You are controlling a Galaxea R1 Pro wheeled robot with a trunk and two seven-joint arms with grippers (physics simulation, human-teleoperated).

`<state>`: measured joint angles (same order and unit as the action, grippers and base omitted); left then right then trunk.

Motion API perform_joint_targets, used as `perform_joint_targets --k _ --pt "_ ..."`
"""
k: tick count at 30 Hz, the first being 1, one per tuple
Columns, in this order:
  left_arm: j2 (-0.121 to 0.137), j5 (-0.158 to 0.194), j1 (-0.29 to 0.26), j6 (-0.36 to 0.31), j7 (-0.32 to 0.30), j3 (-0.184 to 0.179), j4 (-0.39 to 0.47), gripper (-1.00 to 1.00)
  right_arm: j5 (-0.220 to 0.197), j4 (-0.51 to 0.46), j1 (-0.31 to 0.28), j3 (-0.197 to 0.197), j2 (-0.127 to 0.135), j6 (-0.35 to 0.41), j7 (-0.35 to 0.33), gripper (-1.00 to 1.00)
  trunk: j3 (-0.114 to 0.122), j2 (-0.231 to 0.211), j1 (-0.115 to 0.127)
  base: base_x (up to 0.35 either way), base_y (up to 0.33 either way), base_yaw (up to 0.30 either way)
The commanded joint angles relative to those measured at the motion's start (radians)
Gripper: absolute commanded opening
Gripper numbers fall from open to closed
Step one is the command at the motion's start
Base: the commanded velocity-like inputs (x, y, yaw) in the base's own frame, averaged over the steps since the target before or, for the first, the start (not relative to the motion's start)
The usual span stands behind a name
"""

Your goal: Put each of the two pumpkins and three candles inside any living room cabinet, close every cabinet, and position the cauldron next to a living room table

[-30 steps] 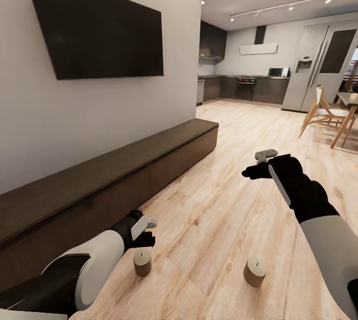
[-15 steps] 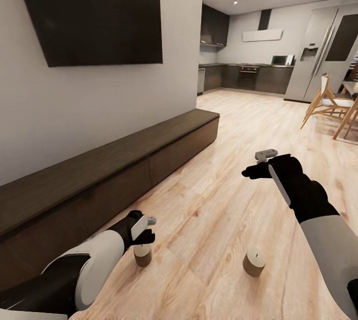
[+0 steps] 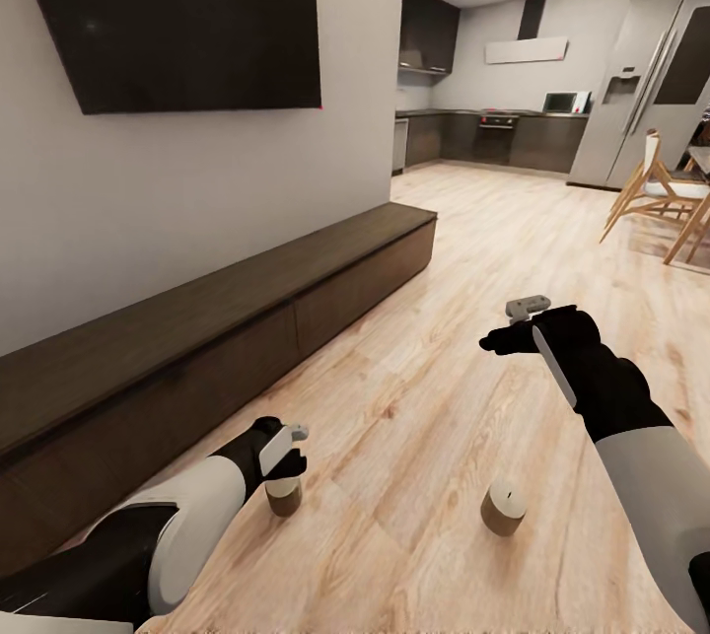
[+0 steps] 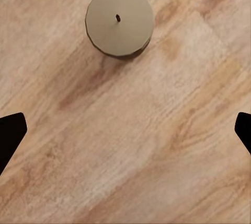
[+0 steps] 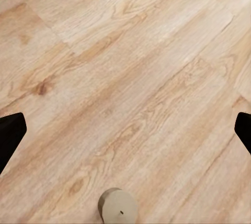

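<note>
Two candles stand on the floor: left candle (image 3: 284, 497) just ahead of the left pincer (image 3: 286, 452), jaws spread. Risk: off-centre descent topples it. Right candle (image 3: 504, 507) near right pincer (image 3: 520, 323), apparently spread. Cabinet (image 3: 247, 318) shut.

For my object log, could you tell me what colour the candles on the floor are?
Beige-tan, with a tiny dark wick; the candle shows best in the left wrist view.
</note>
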<state>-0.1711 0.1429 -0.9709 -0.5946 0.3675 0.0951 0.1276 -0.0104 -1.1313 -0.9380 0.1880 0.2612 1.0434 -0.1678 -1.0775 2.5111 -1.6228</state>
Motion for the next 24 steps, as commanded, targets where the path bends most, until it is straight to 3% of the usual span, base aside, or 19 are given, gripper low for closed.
perform_joint_targets --k 1,17,24 --pt "0.0 0.009 0.0 -0.001 0.01 0.008 0.002 1.0 0.0 -0.001 -0.001 0.002 0.001 0.004 -0.001 1.0 -0.005 0.001 0.0 0.0 0.0 0.0" --pt "0.008 0.011 0.0 0.003 0.009 0.011 0.005 1.0 0.0 -0.001 -0.001 0.002 0.001 0.004 -0.001 1.0 -0.067 0.004 -0.007 0.0 0.0 0.0" --pt "0.008 0.012 0.0 0.004 0.008 0.011 0.006 1.0 0.0 -0.001 -0.001 0.002 0.013 0.004 -0.001 1.0 -0.094 0.006 -0.011 0.0 0.0 0.0"
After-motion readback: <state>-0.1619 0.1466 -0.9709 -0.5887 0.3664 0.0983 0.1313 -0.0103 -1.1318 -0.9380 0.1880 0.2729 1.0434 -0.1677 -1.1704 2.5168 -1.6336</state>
